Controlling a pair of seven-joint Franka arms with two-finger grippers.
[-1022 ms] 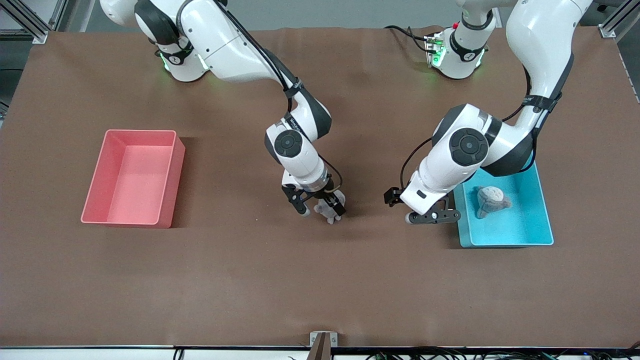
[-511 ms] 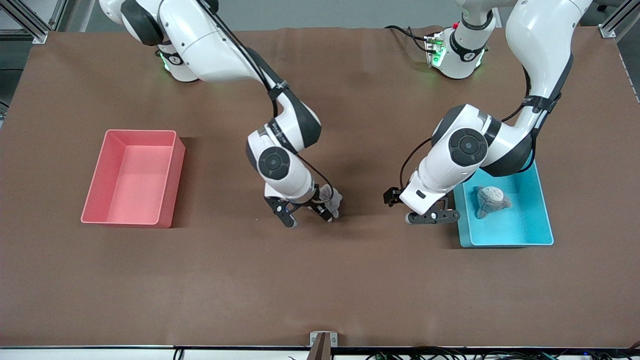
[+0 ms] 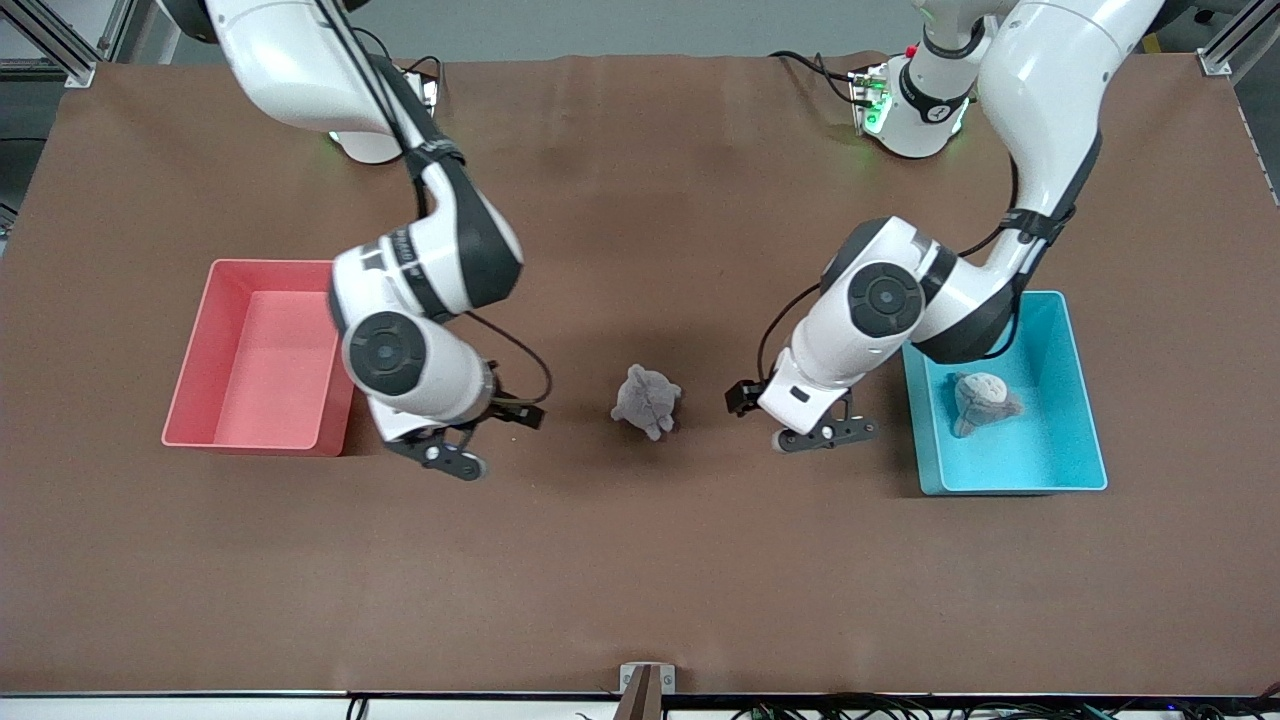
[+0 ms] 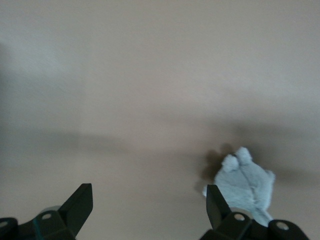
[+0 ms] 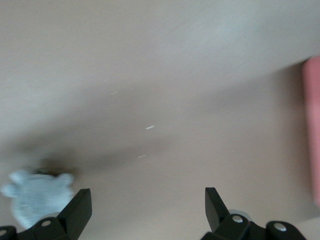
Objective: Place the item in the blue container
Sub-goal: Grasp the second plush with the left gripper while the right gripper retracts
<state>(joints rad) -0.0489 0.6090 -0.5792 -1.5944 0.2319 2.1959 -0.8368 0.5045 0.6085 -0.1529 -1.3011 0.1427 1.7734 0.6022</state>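
A small grey plush toy [image 3: 647, 400] lies on the brown table between my two grippers, and nothing touches it. It also shows in the left wrist view as the plush toy [image 4: 246, 181], beside one finger, and in the right wrist view as the plush toy [image 5: 35, 196]. The blue container [image 3: 1088, 420] stands toward the left arm's end of the table, with another grey plush [image 3: 983, 400] lying in it. My left gripper [image 3: 825, 432] [image 4: 149, 206] hangs open and empty between the toy and the blue container. My right gripper [image 3: 445, 458] [image 5: 147, 207] is open and empty beside the pink bin.
A pink bin [image 3: 262, 352] of the same shape stands toward the right arm's end of the table; its wall [image 5: 312, 130] shows in the right wrist view. Bare brown table lies nearer the front camera than both bins.
My right gripper has pulled away from the grey plush toy toward the pink bin, leaving the toy on the table. My left gripper has shifted from the blue container toward the toy.
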